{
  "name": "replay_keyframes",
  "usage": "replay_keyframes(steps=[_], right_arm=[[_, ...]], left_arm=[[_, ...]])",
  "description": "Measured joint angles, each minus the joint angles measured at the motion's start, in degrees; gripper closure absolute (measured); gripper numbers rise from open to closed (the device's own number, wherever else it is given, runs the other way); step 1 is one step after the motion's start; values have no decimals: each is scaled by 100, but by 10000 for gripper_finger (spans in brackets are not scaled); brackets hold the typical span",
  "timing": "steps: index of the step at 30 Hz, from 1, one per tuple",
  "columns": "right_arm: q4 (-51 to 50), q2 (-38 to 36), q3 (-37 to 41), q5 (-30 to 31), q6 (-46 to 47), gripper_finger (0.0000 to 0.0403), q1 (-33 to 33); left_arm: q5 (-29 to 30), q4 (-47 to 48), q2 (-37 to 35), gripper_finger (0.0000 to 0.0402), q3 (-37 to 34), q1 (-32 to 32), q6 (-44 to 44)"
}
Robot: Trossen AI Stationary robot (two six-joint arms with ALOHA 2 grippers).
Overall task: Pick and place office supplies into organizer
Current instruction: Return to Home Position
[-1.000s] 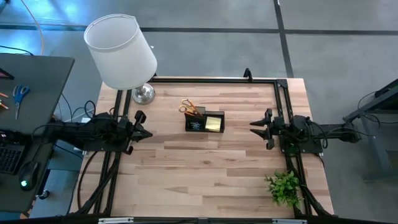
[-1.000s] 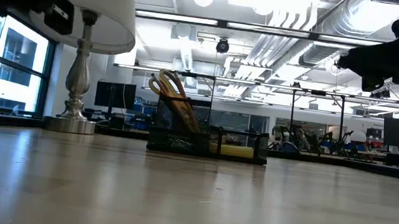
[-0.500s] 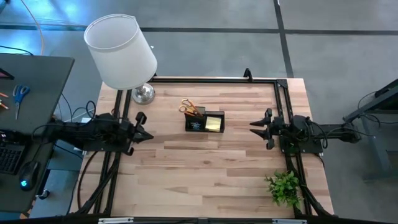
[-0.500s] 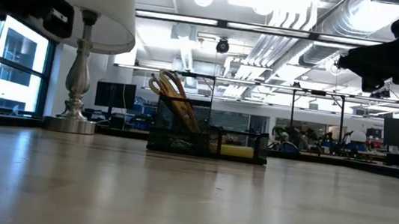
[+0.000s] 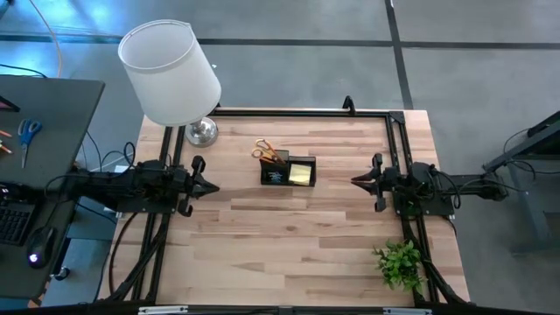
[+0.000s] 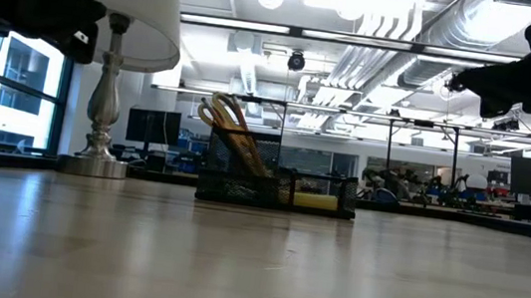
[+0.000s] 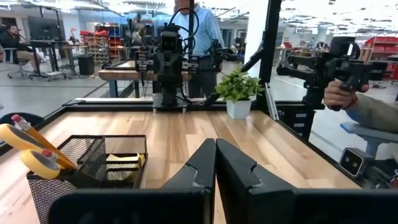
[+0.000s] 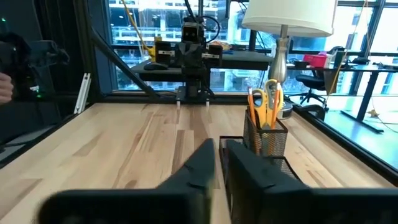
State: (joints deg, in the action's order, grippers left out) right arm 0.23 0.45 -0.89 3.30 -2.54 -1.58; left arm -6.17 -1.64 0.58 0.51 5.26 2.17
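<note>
The black mesh organizer stands on its base at the table's middle, toward the far edge. Yellow-handled scissors and pencils stick up out of its left compartment. The yellow sticky-note pad lies in the right one. My left gripper hovers shut to the left of the organizer and touches nothing. My right gripper hovers to its right, fingers shut to a narrow slit, also holding nothing. Binder clips and eraser do not show.
A white-shaded lamp stands at the far left corner. A small green plant sits at the near right corner. Blue-handled scissors lie on the dark side desk. A person stands beyond the table's right side.
My left gripper has edged slightly toward the table's right. My right gripper's fingers have drawn together. The organizer and its contents have stayed where they were.
</note>
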Motion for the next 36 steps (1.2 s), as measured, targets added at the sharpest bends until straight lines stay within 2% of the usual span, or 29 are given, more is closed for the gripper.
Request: replay_keyframes(steps=[3, 8, 14, 20, 26, 36], right_arm=[[0, 0, 0, 9, -32, 396, 0], [20, 0, 0, 114, 192, 373, 0], [-4, 2, 0, -80, 259, 361, -2], [-2, 2, 0, -30, 216, 368, 0], [16, 2, 0, 91, -79, 399, 4], [39, 0, 0, 219, 272, 390, 4]], left_arm=[[2, -1, 0, 398, 0, 0, 0], [24, 2, 0, 397, 0, 0, 0], [48, 4, 0, 397, 0, 0, 0], [90, 10, 0, 397, 0, 0, -8], [92, 13, 0, 397, 0, 0, -44], [369, 65, 0, 399, 0, 0, -85]])
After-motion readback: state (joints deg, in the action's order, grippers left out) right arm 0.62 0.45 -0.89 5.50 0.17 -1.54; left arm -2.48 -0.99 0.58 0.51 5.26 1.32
